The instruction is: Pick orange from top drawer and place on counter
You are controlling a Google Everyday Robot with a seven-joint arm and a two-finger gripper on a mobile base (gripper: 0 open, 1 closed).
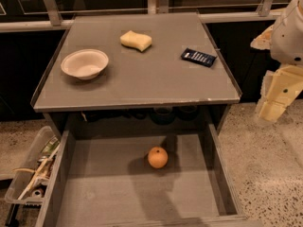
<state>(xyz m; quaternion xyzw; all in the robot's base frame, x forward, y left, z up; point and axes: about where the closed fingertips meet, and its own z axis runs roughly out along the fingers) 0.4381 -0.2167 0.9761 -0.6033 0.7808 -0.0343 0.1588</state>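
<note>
The orange (pixel 157 157) lies on the grey floor of the open top drawer (pixel 99 188), towards its back and a little right of centre. The drawer is pulled out below the counter (pixel 142 79), a flat grey top with a thin raised rim. My gripper (pixel 276 100) hangs at the right edge of the view, beside the counter's right front corner and out over the floor. It is above and well to the right of the orange and holds nothing that I can see.
On the counter stand a white bowl (pixel 84 64) at the left, a pale yellow sponge (pixel 136 40) at the back and a dark blue packet (pixel 198 57) at the right. A clear plastic bin of clutter (pixel 31 174) sits left of the drawer. Speckled floor lies to the right.
</note>
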